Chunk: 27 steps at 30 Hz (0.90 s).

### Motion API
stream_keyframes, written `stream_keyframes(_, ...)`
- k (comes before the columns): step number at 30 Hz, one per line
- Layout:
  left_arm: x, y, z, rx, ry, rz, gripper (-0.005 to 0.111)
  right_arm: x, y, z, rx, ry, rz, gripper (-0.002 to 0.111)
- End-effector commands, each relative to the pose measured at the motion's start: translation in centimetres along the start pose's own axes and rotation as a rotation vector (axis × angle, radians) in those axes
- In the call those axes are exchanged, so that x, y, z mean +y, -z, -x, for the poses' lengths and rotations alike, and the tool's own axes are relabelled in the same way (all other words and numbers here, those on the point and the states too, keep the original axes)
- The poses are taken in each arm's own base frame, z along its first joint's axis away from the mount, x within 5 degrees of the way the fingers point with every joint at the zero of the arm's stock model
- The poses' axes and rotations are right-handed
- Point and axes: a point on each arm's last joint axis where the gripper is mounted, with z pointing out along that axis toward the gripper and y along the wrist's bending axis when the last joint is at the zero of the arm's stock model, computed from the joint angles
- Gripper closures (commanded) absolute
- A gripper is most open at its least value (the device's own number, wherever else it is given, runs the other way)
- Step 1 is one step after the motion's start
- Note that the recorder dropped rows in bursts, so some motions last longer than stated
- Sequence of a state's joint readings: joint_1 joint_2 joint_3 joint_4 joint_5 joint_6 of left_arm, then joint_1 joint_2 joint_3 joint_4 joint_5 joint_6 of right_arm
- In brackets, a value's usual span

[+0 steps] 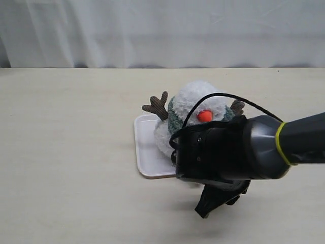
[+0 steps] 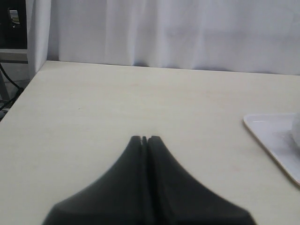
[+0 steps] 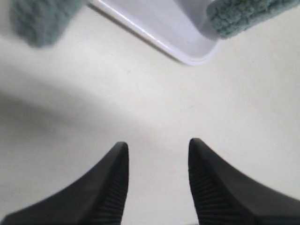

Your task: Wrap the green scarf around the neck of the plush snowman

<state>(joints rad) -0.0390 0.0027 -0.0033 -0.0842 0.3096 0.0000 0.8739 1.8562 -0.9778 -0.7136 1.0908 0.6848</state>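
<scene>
The plush snowman (image 1: 195, 101) stands on a white tray (image 1: 147, 147), orange nose facing the camera. The green scarf (image 1: 174, 119) circles the snowman's neck between head and body. Two scarf ends show in the right wrist view, one (image 3: 248, 16) over the tray corner and one (image 3: 40, 21) above the table. My right gripper (image 3: 158, 146) is open above bare table just in front of the tray, holding nothing; its arm (image 1: 228, 150) hides the snowman's lower body. My left gripper (image 2: 145, 139) is shut and empty, far left of the tray.
The white tray's corner (image 3: 197, 56) lies close beyond my right fingertips. Its edge (image 2: 262, 133) appears at the right of the left wrist view. A white curtain (image 1: 162, 30) hangs behind the table's far edge.
</scene>
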Motion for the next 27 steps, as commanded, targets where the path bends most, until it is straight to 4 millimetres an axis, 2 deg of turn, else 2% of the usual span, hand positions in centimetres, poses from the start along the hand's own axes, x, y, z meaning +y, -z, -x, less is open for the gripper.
stream_keyframes(1, 0.0, 0.0, 0.0, -0.006, 0.0, -0.008, 0.107, -0.7, 1.7, -0.7, -0.013, -0.013, 0.08, 0.065)
stream_keyframes(6, 0.0, 0.0, 0.0, -0.006, 0.0, -0.008, 0.107, -2.2, 3.9, -1.3, -0.09, -0.07, 0.141, 0.065)
stream_keyframes(8, 0.0, 0.0, 0.0, -0.006, 0.0, -0.008, 0.107, -2.9, 5.0, -1.2, -0.168, -0.098, 0.182, 0.071)
stream_keyframes(13, 0.0, 0.0, 0.0, -0.006, 0.0, -0.008, 0.107, -3.6, 8.3, -0.2, -0.483, -0.174, 0.375, 0.104)
stream_keyframes(17, 0.0, 0.0, 0.0, -0.006, 0.0, -0.008, 0.107, -4.0, 10.9, 1.3, -0.717, -0.219, 0.498, 0.104)
stream_keyframes(20, 0.0, 0.0, 0.0, -0.006, 0.0, -0.008, 0.107, -4.9, 12.0, 2.9, -0.751, -0.276, 0.459, 0.104)
stream_keyframes(22, 0.0, 0.0, 0.0, -0.006, 0.0, -0.008, 0.107, -5.5, 12.1, 3.9, -0.715, -0.322, 0.393, 0.104)
stream_keyframes(27, 0.0, 0.0, 0.0, -0.006, 0.0, -0.008, 0.107, -6.0, 10.8, 6.4, -0.569, -0.373, 0.279, 0.104)
